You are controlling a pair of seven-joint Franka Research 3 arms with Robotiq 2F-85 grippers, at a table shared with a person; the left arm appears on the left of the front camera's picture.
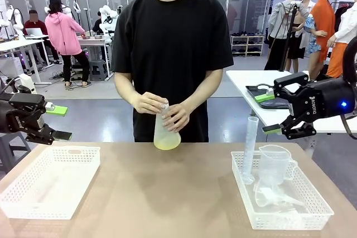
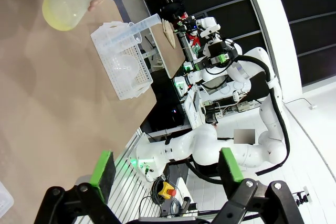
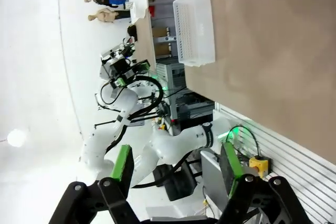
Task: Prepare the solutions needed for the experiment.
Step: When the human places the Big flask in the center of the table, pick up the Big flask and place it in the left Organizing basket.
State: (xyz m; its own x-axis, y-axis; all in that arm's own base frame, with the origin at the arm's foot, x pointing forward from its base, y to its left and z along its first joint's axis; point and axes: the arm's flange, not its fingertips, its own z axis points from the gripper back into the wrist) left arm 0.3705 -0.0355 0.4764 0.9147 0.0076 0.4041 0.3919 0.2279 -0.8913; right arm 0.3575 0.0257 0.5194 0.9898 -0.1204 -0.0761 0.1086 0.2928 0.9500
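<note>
Step in hand, by my judgement: mixing, done by the person. One hand (image 1: pixel 148 103) is closed round the neck of the frosted translucent conical flask (image 1: pixel 167 135), the other hand (image 1: pixel 177 116) on its wall. The solutions (image 1: pixel 167 144), a shallow pale yellow layer, lie in its base.

Your left gripper (image 1: pixel 58 122) hangs well left of the flask and your right gripper (image 1: pixel 268 113) well right of it. Both have their jaws apart and hold nothing.

Next move likely calls for waiting until the flask is released, then taking it upright to avoid slopping.
</note>
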